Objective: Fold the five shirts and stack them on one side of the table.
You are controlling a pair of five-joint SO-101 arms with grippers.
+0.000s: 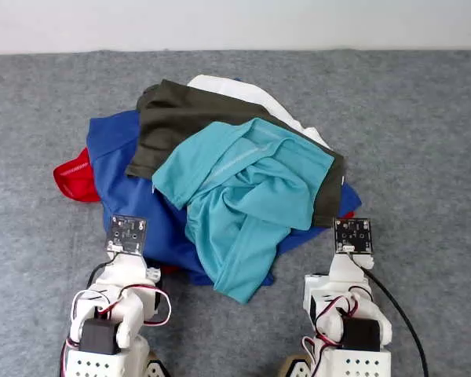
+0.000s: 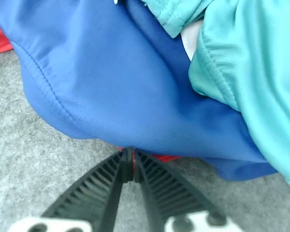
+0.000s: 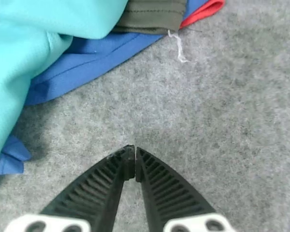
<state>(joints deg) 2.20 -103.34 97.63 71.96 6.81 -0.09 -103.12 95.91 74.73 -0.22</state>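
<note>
A heap of shirts lies mid-table: a teal shirt (image 1: pixel 247 200) on top, a dark olive shirt (image 1: pixel 180 126) under it, a blue shirt (image 1: pixel 122 169) below, a red shirt (image 1: pixel 74 177) poking out at the left and a white shirt (image 1: pixel 239 93) at the back. My left gripper (image 2: pixel 129 164) is shut and holds nothing, its tips at the near edge of the blue shirt (image 2: pixel 111 82), with a sliver of red shirt (image 2: pixel 159 157) beside them. My right gripper (image 3: pixel 135 162) is shut over bare carpet, short of the blue shirt (image 3: pixel 87 60) and teal shirt (image 3: pixel 24 53).
Grey carpet (image 1: pixel 416 157) covers the table, with open room to the right and left of the heap. Both arm bases (image 1: pixel 114 330) (image 1: pixel 345 322) stand at the near edge. A loose white thread (image 3: pixel 180 50) lies by the olive hem.
</note>
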